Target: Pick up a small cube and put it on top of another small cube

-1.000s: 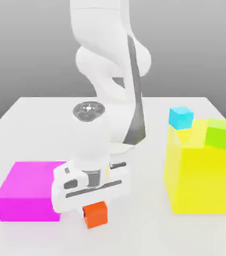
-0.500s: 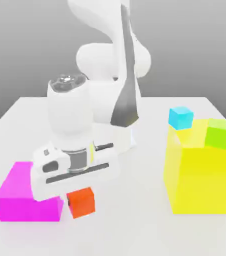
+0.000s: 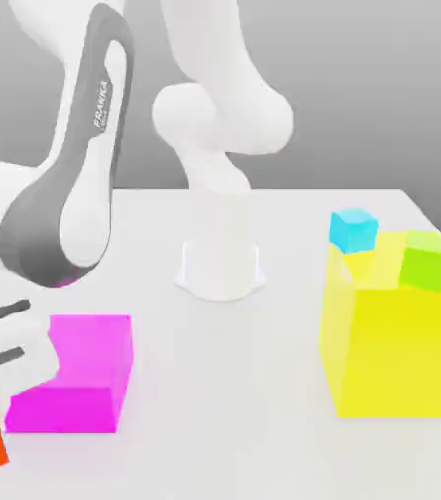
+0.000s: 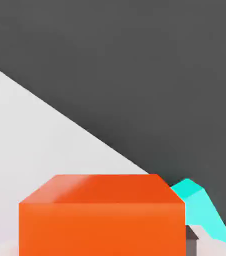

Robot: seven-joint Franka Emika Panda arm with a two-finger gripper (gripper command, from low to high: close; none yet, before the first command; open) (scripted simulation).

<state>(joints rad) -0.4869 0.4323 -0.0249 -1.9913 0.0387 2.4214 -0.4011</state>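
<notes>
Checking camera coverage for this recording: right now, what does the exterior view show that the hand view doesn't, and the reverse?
Exterior view only: the magenta block, the yellow block and the lime-green cube.

Hand view only: a turquoise shape beside the orange-red cube; I can't tell what it is.

Both: the orange-red cube and the pale table.

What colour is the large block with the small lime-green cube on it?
Yellow; it shows best in the exterior view.
</notes>
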